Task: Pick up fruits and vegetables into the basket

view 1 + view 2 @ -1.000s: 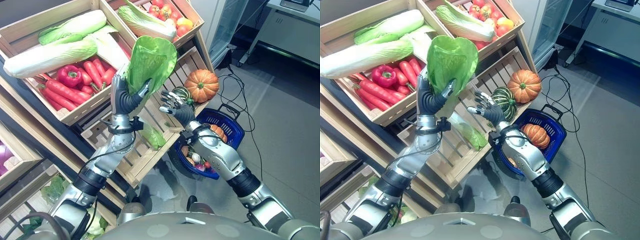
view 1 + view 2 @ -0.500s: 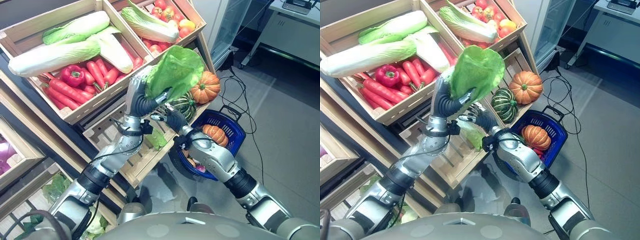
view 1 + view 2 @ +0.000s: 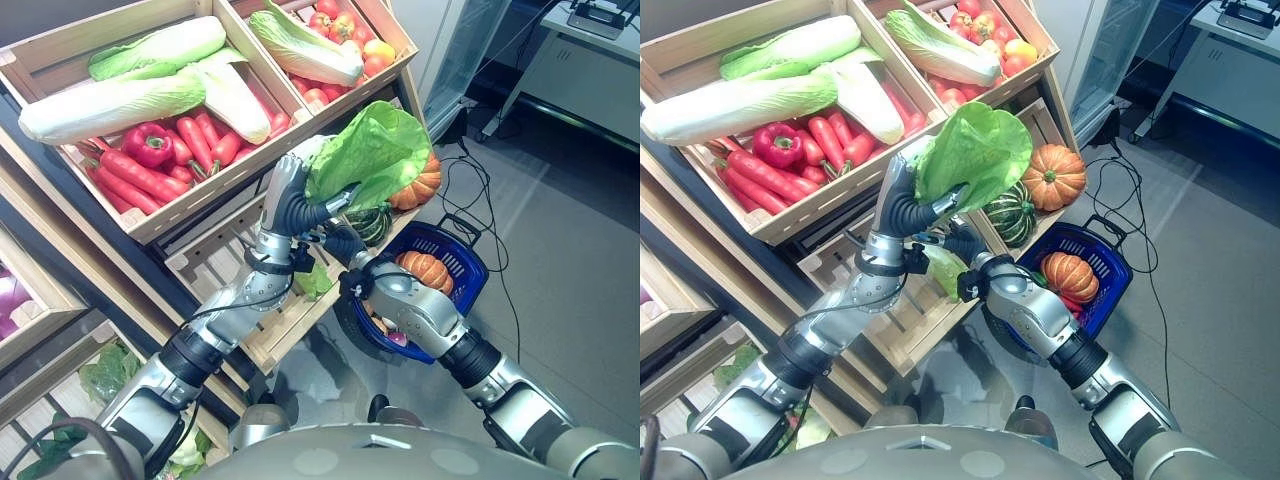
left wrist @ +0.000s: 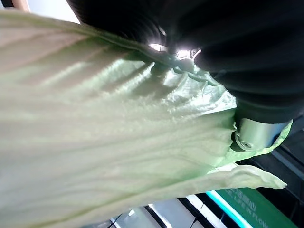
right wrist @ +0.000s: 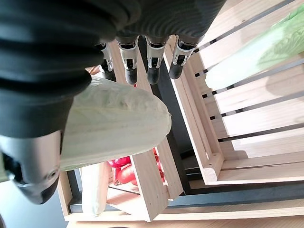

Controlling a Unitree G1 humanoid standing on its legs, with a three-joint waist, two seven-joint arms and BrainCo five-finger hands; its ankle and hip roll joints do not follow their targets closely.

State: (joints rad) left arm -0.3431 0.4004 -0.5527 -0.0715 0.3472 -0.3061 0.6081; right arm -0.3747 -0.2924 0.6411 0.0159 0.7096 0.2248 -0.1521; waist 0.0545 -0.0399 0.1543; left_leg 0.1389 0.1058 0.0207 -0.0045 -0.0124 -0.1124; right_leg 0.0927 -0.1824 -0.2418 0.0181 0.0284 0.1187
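- My left hand (image 3: 288, 200) has its fingers curled round the stem end of the lettuce (image 3: 372, 152), and over the last second I've moved it a little sideways towards the basket, so the leaves now hang in front of the orange pumpkin (image 3: 1055, 176) on the shelf
- That puts the lettuce about halfway on its trip: held in the air, near the basket, not yet over its opening, so I judge the carry unfinished
- My right hand (image 3: 958, 243) has slid in under the left wrist, close below the lettuce; its wrist view shows the fingers (image 5: 153, 71) straight and relaxed, holding nothing
- The striped green squash (image 3: 1011, 212) sits just beside the orange pumpkin, between the lettuce and the basket, so I expect to need to lift clear of both
- The blue basket (image 3: 467, 262) stands on the floor below the shelf, already holding a small pumpkin (image 3: 425, 270) and a few other pieces
- My right forearm crosses over the basket's near side and may crowd the drop
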